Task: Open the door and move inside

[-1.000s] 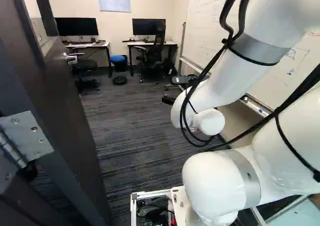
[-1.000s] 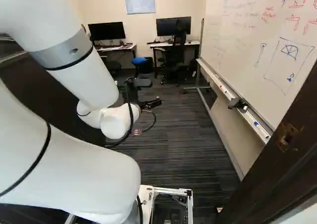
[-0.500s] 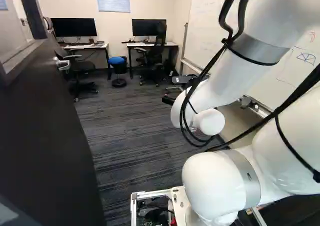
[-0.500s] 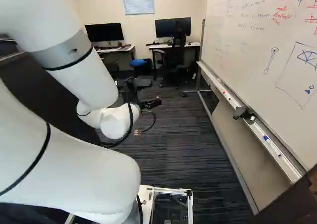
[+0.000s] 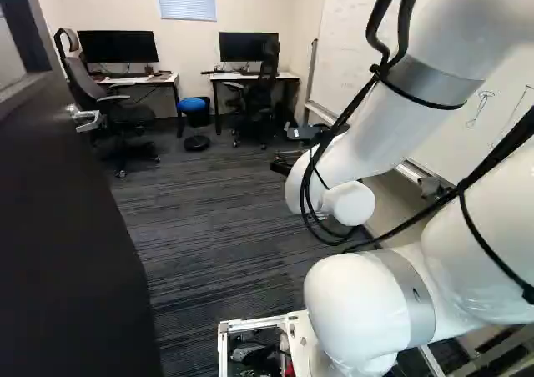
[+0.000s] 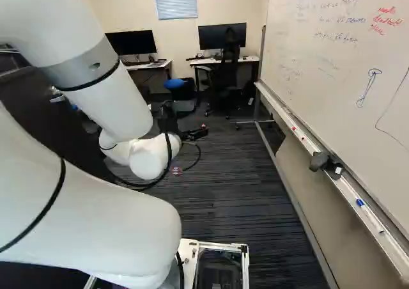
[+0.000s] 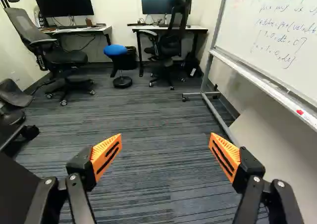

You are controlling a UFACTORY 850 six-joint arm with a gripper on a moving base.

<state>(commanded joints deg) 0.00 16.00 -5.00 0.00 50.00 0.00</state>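
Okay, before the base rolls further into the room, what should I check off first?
1. Door open: ok, swung open at the left of the left base view.
2. Jaws off the door handle: ok, they stand wide apart with nothing between them.
3. Blue stool away from the base: ok, it stands near the desks.
4. Room beside the whiteboard: cannot tell how much the base has.
5. Rear of the base past the doorway: cannot tell, no view looks back.

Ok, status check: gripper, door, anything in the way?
Gripper open, holding nothing. Door standing open, left in the left base view. Whiteboard alongside, right in the right base view; blue stool farther in.
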